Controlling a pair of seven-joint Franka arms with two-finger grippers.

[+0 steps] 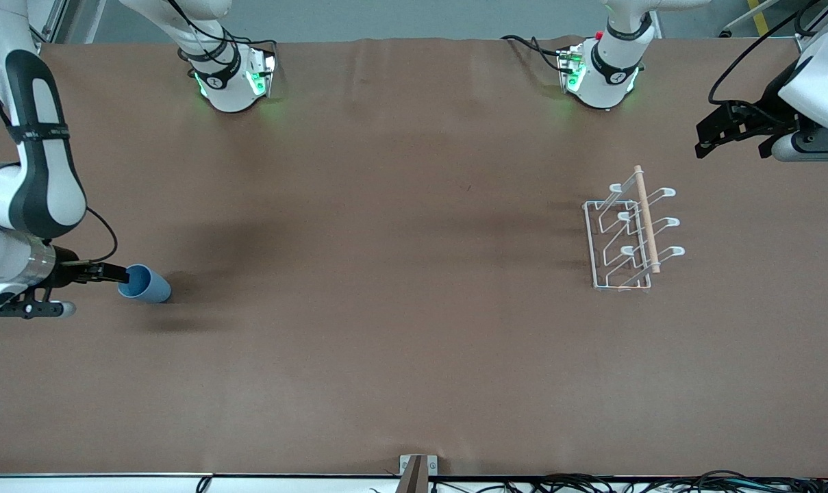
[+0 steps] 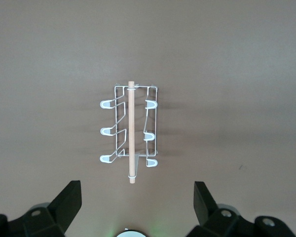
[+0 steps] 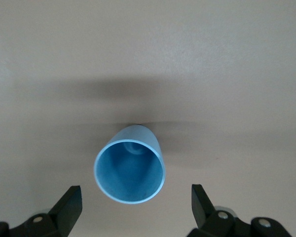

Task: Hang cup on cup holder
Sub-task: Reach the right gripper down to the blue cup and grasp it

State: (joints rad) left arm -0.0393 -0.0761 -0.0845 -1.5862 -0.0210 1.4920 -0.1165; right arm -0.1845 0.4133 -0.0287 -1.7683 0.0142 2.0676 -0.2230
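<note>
The light-blue cup [image 1: 144, 283] stands upright on the brown table at the right arm's end, its open rim facing my right gripper [image 1: 112, 274]. In the right wrist view I look into the cup [image 3: 129, 168], and my right gripper [image 3: 135, 189] is open, one finger on each side of the rim, not touching it. The white wire cup holder [image 1: 646, 220] with a wooden dowel stands at the left arm's end. My left gripper [image 1: 705, 140] hangs open and empty above the table beside the holder. The holder [image 2: 131, 128] shows whole in the left wrist view, ahead of my left gripper [image 2: 136, 184].
The brown table cover [image 1: 400, 274] stretches bare between cup and holder. The two arm bases [image 1: 232, 75] stand along the edge farthest from the front camera. A small metal bracket [image 1: 417, 469] sits at the nearest edge.
</note>
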